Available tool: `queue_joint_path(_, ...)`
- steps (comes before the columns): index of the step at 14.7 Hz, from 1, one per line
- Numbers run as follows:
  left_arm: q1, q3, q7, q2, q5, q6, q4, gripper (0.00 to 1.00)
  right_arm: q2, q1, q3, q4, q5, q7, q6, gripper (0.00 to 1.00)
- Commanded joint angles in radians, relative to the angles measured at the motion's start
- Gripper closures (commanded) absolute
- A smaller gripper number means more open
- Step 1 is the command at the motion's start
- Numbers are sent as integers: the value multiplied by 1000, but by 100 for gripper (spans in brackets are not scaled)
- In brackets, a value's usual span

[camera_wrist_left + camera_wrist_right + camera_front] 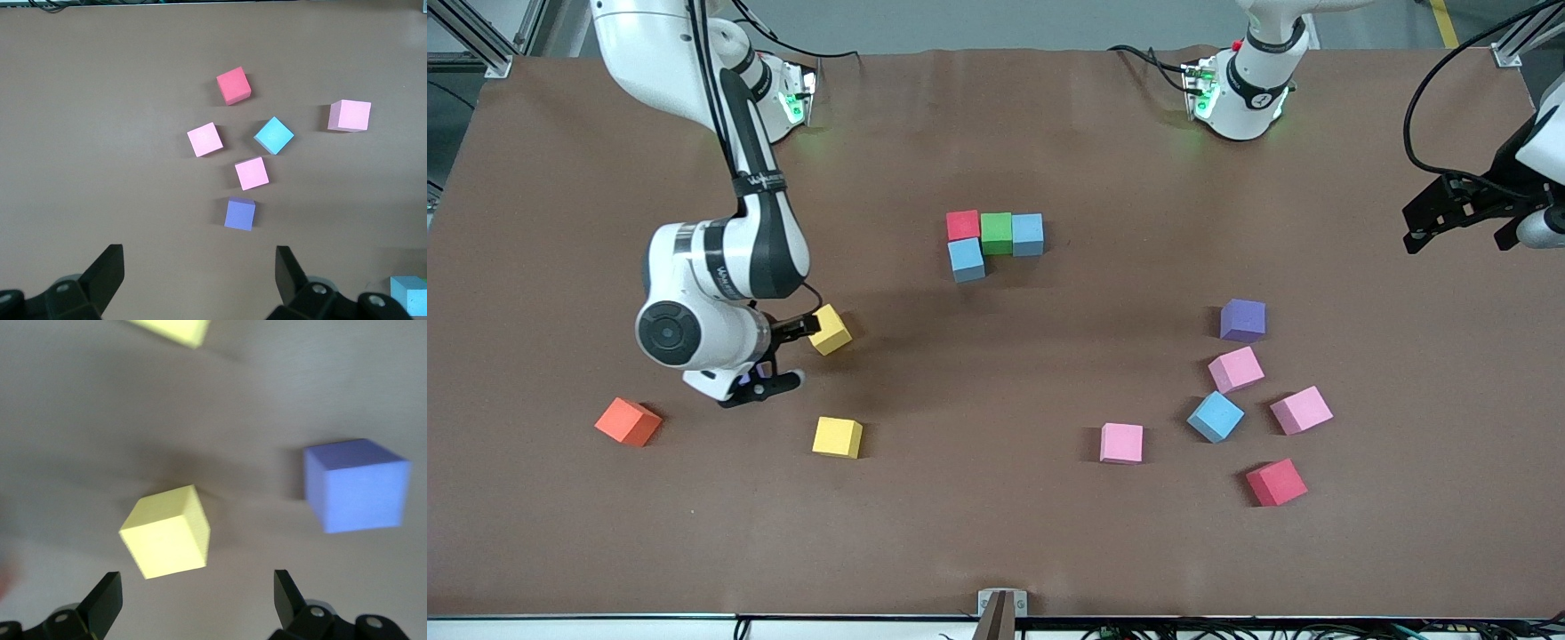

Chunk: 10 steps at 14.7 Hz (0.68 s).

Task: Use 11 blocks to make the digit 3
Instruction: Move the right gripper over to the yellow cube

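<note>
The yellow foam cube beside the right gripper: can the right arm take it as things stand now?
Probably yes. The right gripper is low over the table with its fingers open, and the yellow foam cube lies just ahead of them with nothing between. A purple-blue cube sits beside it, apart.

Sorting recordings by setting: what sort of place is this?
Probably a robotics lab bench: two arms bolted to a brown-covered table, aluminium framing at its corners, and loose foam blocks laid out for manipulation.

Orange cube [629,421] on brown table [996,533] — right arm's end.
</note>
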Motion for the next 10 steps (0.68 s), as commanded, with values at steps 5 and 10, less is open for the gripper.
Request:
queue_joint_path(5, 1, 0, 18, -6, -17, -4, 2, 0, -66, -11, 85, -98, -33, -28, 62, 0)
queue_joint_path(10, -5, -1, 18, 0, -16, 12, 5, 0, -66, -28, 94, -156, -51, -111, 141, 0)
